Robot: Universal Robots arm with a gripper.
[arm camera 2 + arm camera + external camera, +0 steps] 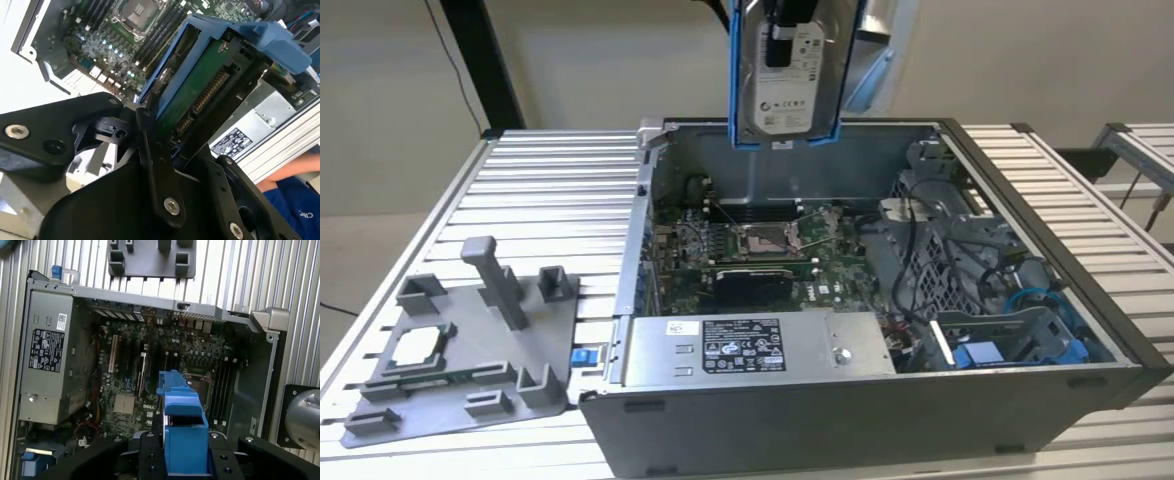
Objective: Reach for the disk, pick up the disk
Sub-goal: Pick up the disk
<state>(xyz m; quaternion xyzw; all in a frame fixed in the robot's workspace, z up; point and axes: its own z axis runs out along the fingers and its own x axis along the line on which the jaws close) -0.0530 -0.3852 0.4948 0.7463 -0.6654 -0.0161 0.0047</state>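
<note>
Slatted table [547, 190] carries open computer case [1067, 375]; jaws clenched on disk [785, 75], hanging upright above it. Best kept vertical, grip firm on blue bracket [182, 432].

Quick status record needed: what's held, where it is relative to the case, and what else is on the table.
held item: the disk, upright, label facing the exterior view
gripper: gripper shut on the disk's blue bracket
disk position: raised above the open computer case, clear of the motherboard
power supply: grey box at the case's near side
table: grey fixture plate on the exterior view's left
</note>
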